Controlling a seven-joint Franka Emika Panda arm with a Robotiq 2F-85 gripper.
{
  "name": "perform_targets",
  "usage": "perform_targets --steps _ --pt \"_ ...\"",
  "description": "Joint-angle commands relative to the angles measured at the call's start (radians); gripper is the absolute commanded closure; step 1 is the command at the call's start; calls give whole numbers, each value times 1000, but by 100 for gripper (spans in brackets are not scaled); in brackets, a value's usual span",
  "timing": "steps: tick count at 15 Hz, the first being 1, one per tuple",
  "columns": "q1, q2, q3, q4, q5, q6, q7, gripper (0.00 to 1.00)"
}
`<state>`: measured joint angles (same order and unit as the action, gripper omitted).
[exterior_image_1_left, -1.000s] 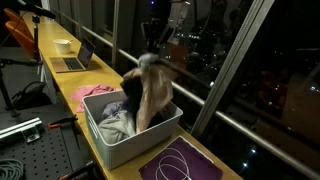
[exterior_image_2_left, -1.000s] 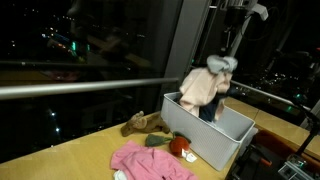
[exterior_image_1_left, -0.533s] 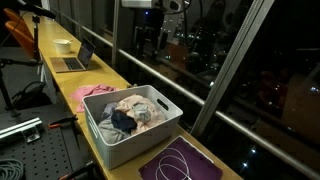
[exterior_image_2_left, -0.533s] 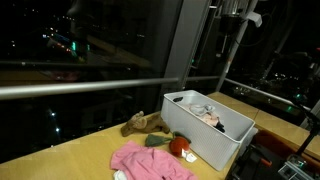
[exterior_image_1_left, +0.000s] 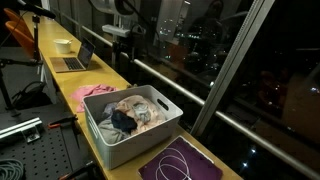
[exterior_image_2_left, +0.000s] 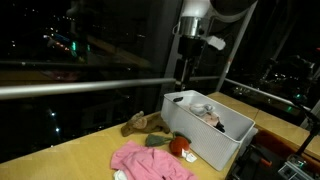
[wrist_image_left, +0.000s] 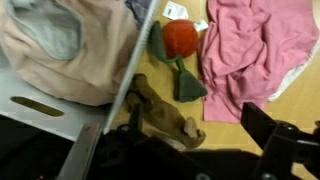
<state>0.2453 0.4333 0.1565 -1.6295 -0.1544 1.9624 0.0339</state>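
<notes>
I can read no writing anywhere; the two small white tags (wrist_image_left: 177, 10), lying beside the red stuffed ball (wrist_image_left: 180, 38), are too blurred to make out, and the white bin (exterior_image_1_left: 140, 136) shows no brand that I can see. My claw (exterior_image_2_left: 181, 72) hangs released and empty high above the yellow table (exterior_image_2_left: 70, 155). In the wrist view my fingers (wrist_image_left: 285, 150) stand wide apart with nothing between them. Right under me lies the brown stuffed toy (wrist_image_left: 160, 115), flat on the table just beside the bin's outer wall, at the window end of it. The red ball, with green leaves on it, lies a little further along that wall. The pink cloth (wrist_image_left: 255, 50) is spread beyond it, reaching toward the table's edge. Inside the bin a beige garment (wrist_image_left: 60, 50) is heaped with other clothes, its folds rising about to the rim. In an exterior view a laptop (exterior_image_1_left: 75, 60) and a small white bowl (exterior_image_1_left: 63, 45) sit close together down the table, and a purple mat (exterior_image_1_left: 185, 162) with a white cord looped on it lies past the bin's other end. The window railing (exterior_image_1_left: 190, 95) runs close along the table's far edge, so room is tight on that side, while the air around my claw is open.
</notes>
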Motion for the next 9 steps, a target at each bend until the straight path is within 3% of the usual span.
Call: perform_targets --steps 1,5,9 --pt "82 191 24 141 -11 37 29 0" --pt "154 345 15 233 -16 69 15 0" --pt "169 451 16 285 4 93 7 0"
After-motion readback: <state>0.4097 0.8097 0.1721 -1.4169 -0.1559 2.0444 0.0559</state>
